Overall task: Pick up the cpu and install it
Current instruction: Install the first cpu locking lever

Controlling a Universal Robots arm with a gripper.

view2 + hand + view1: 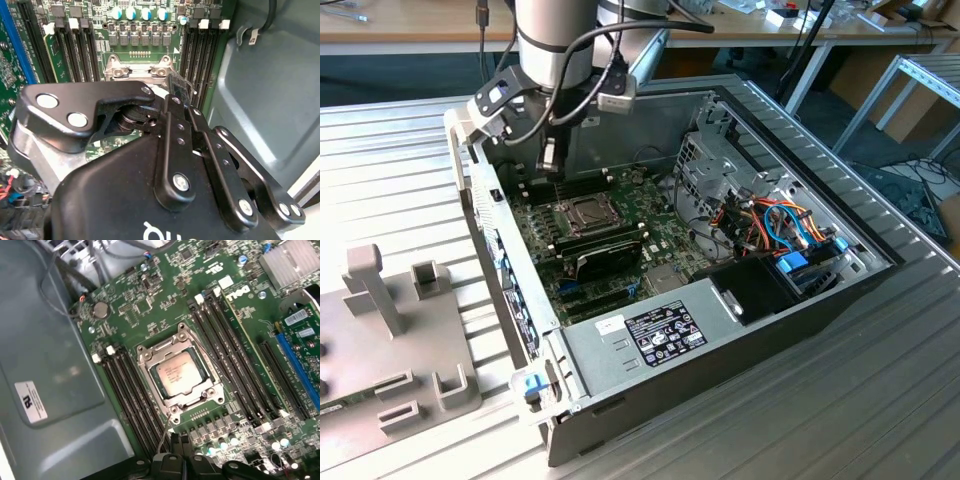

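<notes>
Cpu (175, 372) sits in the socket (142, 354) near the gripper (179, 441), which looks clenched on nothing

In the exterior view a silver table (880, 400) with long grooves fills the lower part; a grey plastic stand (380, 340) sits on it at the lower left; a long wooden bench (410, 25) runs along the top edge; under it the floor (380, 80) is dark blue; a metal frame (932, 72) and loose cables (910, 185) are at the upper right.
</notes>
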